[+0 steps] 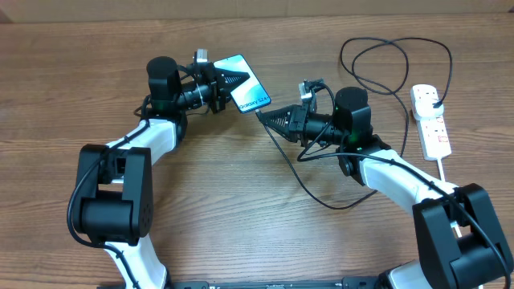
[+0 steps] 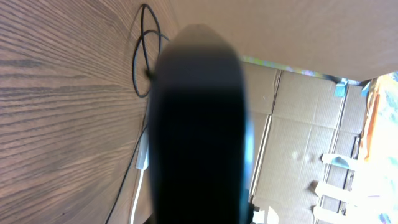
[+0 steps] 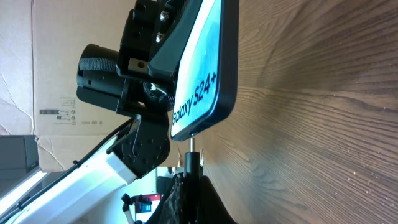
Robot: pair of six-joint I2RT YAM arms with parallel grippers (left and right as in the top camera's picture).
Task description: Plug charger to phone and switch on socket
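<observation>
My left gripper (image 1: 229, 83) is shut on the phone (image 1: 243, 82), a slim smartphone with a lit blue-and-white screen, and holds it above the table. Its dark back (image 2: 199, 124) covers the middle of the left wrist view. My right gripper (image 1: 269, 117) is shut on the charger's small plug tip (image 3: 192, 157), held just below the phone's bottom edge (image 3: 202, 121); its metal tip touches or nearly touches the port. The black cable (image 1: 317, 189) loops over the table to a black plug in the white socket (image 1: 430, 119) at the right.
The socket's thick white cord (image 1: 446, 170) runs toward the front right. Cardboard boxes (image 2: 311, 118) stand beyond the table. The cable makes a large loop (image 1: 385, 64) at the back right.
</observation>
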